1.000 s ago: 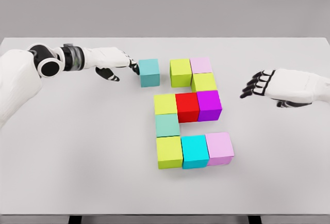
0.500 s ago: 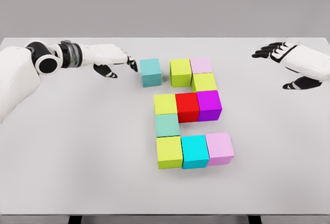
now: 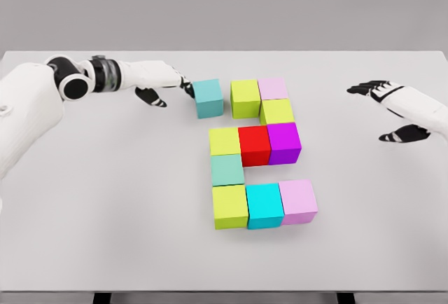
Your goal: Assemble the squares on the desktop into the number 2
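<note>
Teal cube point(image 3: 208, 98) lies at the top left of the coloured cubes, just beside the yellow-green cube point(image 3: 246, 98), with a thin gap. The left hand point(image 3: 162, 83) touches its left side with extended fingers, gripping nothing. The right hand point(image 3: 402, 108) hovers open, well apart, over the white table point(image 3: 105, 213).

No text, label or brand can be read anywhere. The coloured blocks point(image 3: 255, 150) carry plain faces. The table point(image 3: 105, 213) bears no markings.
</note>
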Tool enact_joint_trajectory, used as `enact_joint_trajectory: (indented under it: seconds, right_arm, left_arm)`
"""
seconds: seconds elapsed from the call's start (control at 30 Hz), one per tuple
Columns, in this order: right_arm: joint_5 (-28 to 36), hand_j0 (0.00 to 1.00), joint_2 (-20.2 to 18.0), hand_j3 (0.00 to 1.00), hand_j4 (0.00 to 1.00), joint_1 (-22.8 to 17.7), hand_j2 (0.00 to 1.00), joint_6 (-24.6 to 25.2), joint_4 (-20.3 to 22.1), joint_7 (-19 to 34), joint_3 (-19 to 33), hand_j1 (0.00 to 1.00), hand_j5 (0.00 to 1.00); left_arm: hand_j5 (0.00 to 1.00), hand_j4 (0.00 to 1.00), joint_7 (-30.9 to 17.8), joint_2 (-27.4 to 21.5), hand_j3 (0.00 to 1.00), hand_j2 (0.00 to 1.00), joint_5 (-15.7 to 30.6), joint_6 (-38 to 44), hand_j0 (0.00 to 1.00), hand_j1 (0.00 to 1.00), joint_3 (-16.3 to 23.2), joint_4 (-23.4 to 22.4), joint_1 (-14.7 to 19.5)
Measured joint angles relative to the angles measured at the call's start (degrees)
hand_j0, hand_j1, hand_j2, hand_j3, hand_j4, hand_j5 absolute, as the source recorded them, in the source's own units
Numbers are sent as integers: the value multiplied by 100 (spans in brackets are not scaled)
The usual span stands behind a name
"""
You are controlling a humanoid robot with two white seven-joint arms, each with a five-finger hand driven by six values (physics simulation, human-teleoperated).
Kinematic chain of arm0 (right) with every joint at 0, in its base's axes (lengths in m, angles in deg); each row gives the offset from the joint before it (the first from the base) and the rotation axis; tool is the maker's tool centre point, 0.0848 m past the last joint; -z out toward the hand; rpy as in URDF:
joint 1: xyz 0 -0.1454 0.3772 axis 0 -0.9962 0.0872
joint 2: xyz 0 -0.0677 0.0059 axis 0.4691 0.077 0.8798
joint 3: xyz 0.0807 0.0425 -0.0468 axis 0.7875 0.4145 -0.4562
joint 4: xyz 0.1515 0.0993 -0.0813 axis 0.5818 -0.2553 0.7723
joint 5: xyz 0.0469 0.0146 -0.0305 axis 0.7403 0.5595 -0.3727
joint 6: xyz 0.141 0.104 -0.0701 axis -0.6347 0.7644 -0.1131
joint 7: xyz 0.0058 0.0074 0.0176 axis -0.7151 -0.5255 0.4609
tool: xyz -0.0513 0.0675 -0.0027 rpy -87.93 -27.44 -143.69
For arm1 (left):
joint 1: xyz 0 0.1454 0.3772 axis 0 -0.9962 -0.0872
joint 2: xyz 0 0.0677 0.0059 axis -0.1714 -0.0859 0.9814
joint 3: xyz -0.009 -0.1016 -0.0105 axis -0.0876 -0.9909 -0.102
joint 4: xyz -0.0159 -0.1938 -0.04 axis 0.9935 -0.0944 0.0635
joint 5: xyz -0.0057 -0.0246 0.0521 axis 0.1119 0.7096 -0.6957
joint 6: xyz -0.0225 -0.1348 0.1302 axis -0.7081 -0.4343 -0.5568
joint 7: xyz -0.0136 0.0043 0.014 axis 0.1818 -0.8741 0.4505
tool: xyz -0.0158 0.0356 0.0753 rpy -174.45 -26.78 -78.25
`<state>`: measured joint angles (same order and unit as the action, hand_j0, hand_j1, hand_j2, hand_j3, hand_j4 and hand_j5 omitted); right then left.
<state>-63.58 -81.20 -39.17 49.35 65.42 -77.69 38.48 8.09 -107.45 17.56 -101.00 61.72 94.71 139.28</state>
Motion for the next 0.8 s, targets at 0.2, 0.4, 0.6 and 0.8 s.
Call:
enact_joint_trajectory:
  seconds: [0.2,0.4,0.6,0.8]
  right_arm:
    - [10,100,57,100,100,-18,100,0,0,1,115,100,100]
    - [24,100,65,100,100,-44,100,0,-5,1,131,100,100]
    - [32,100,82,100,100,-44,100,0,-4,1,136,100,100]
    - [33,100,137,100,100,-44,100,0,-2,1,141,100,100]
  left_arm:
    - [74,74,-13,76,74,74,-21,-7,74,74,11,-1,0]
    - [74,74,-43,94,74,74,-19,-7,74,74,5,-1,9]
    - [74,74,-47,95,74,74,-17,-7,74,74,0,-116,53]
    - [75,75,-48,110,75,75,-18,-8,75,75,-4,-260,88]
